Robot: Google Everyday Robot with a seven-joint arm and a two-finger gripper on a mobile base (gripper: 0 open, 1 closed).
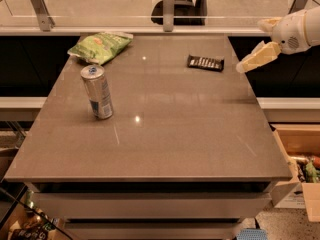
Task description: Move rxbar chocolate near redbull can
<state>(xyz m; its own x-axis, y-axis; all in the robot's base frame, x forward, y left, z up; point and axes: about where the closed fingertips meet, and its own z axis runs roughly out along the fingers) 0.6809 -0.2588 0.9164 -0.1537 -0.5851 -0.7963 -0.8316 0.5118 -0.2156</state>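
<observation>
Gripper (pixel 251 47) is off the table's (pixel 190 144) far right corner, up in the air, just right of the chocolate bar (pixel 205 62), not touching it; its two cream fingers (pixel 256 58) stand apart with nothing between them, so the pincer is empty and spread; the lower finger tilts down-left toward the bar. Bar lies flat near the far right edge of the table, black wrapper, long side roughly along the far edge. Red Bull can (pixel 98 91) stands upright on the left half, pull-tab up, well apart from the bar; green chip bag (pixel 100 46) lies at the far left corner, behind the can. Open cardboard box (pixel 299 140) sits on the floor right of the table.
</observation>
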